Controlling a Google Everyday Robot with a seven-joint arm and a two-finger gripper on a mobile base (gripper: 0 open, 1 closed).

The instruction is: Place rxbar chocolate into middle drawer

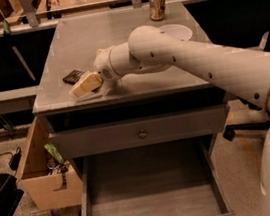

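The rxbar chocolate (73, 77) is a small dark flat bar lying on the grey table top near its left front corner. My gripper (85, 85) sits low over the table top just right of and in front of the bar, close to it, at the end of the white arm that reaches in from the right. The middle drawer (149, 206) is pulled out below the table, a wide shallow grey tray with a bare bottom.
A closed grey drawer front with a round knob (142, 133) sits above the open drawer. A drink can (156, 2) and a white bowl (177, 31) stand at the table's back right. A tan box (42, 179) stands on the floor at left.
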